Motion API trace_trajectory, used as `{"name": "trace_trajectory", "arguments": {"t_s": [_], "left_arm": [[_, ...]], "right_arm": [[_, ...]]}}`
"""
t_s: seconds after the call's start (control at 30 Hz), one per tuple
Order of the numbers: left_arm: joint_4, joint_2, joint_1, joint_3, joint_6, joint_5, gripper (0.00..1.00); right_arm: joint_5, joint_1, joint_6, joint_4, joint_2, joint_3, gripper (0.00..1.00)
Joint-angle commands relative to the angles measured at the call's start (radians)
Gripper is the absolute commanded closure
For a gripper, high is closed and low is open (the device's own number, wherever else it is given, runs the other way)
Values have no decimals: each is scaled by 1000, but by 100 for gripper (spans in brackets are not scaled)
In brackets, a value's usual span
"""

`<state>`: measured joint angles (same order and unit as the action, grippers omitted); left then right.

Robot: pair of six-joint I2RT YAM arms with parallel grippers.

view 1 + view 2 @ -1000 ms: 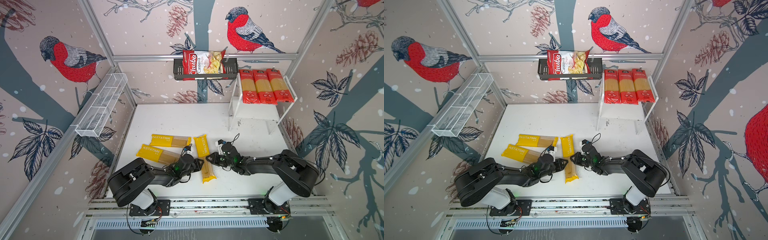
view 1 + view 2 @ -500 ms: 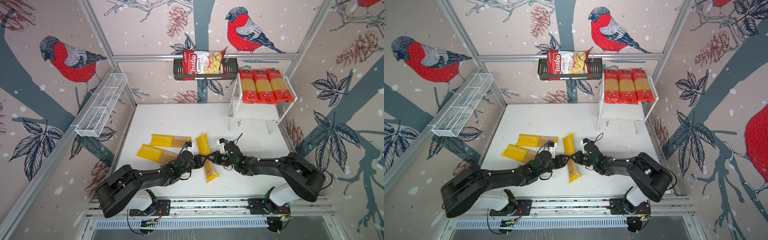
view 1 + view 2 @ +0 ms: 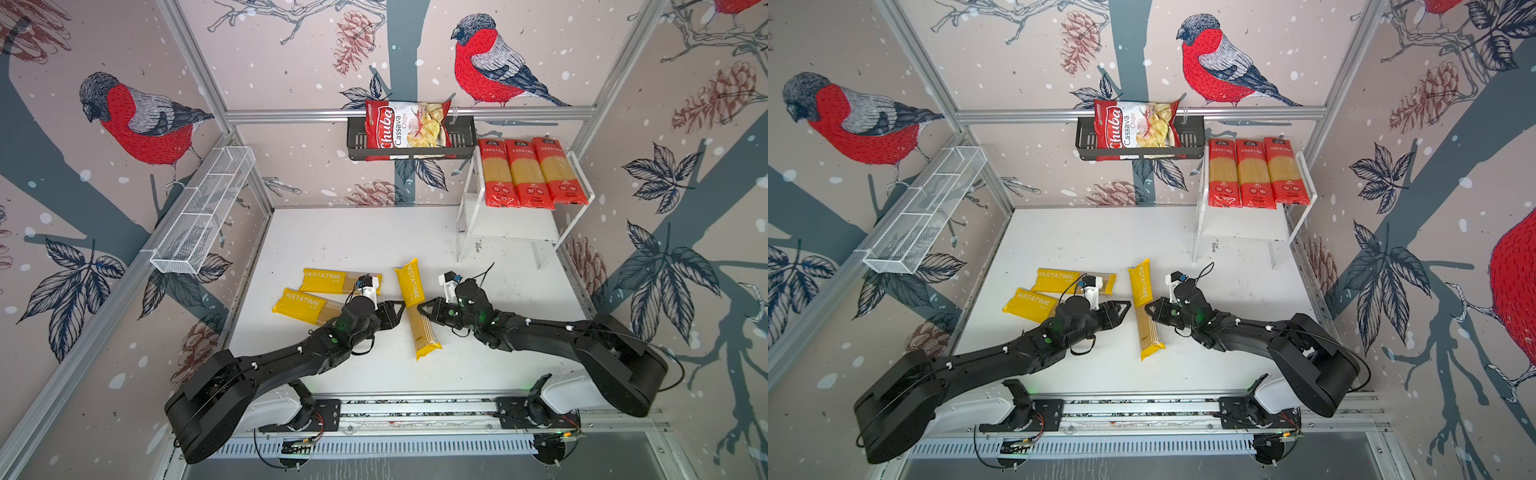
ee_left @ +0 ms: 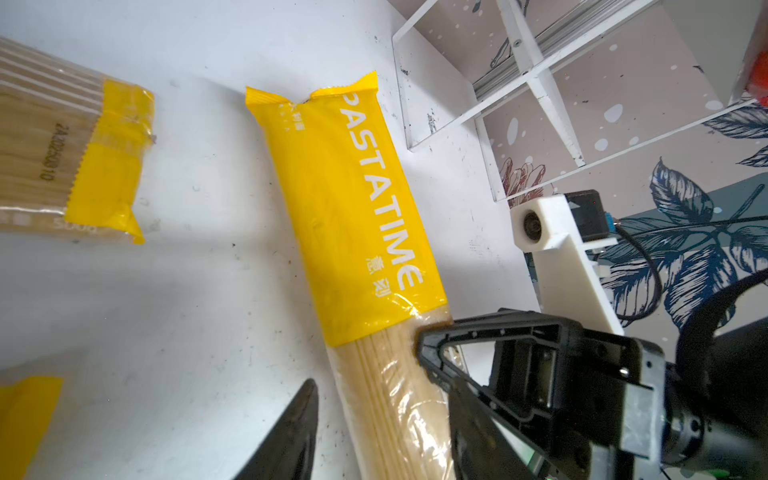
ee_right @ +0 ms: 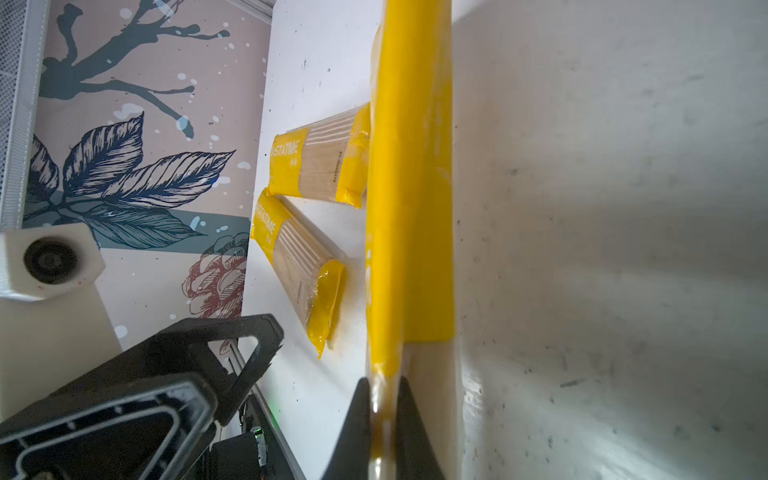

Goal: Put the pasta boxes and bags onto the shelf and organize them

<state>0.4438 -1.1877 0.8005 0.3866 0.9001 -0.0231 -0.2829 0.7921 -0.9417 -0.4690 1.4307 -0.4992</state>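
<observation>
Three red-ended pasta packs (image 3: 532, 172) (image 3: 1252, 172) lie side by side on the shelf's (image 3: 511, 226) (image 3: 1241, 226) top board. Three yellow PASTATIME packs lie on the table. My right gripper (image 3: 419, 308) (image 3: 1147, 309) (image 5: 382, 407) is shut on the long edge of the middle pack (image 3: 415, 307) (image 3: 1144, 307) (image 4: 353, 199) (image 5: 411, 187). My left gripper (image 3: 402, 303) (image 3: 1127, 305) (image 4: 382, 386) is open, both fingers just left of that pack's clear middle. The other two yellow packs (image 3: 332, 280) (image 3: 307, 305) lie to the left.
A Chuba chips bag (image 3: 405, 131) sits in the black basket on the back rail. A white wire basket (image 3: 203, 212) hangs on the left wall. The shelf's lower board is bare. White table (image 3: 353, 237) runs from the packs back to the wall.
My left gripper has opened and risen, its fingers just left of the middle pack. My right gripper stayed shut on that pack, which shifted slightly right and back.
</observation>
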Motion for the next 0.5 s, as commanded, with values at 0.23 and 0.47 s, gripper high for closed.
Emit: {"name": "trace_trajectory", "arguments": {"t_s": [0.23, 0.47], "left_arm": [[118, -125, 23, -15, 17, -66, 49], [138, -40, -9, -25, 13, -107, 43]], "right_arm": [[-7, 7, -29, -109, -23, 50, 91], [14, 5, -4, -92, -112, 25, 93]]}}
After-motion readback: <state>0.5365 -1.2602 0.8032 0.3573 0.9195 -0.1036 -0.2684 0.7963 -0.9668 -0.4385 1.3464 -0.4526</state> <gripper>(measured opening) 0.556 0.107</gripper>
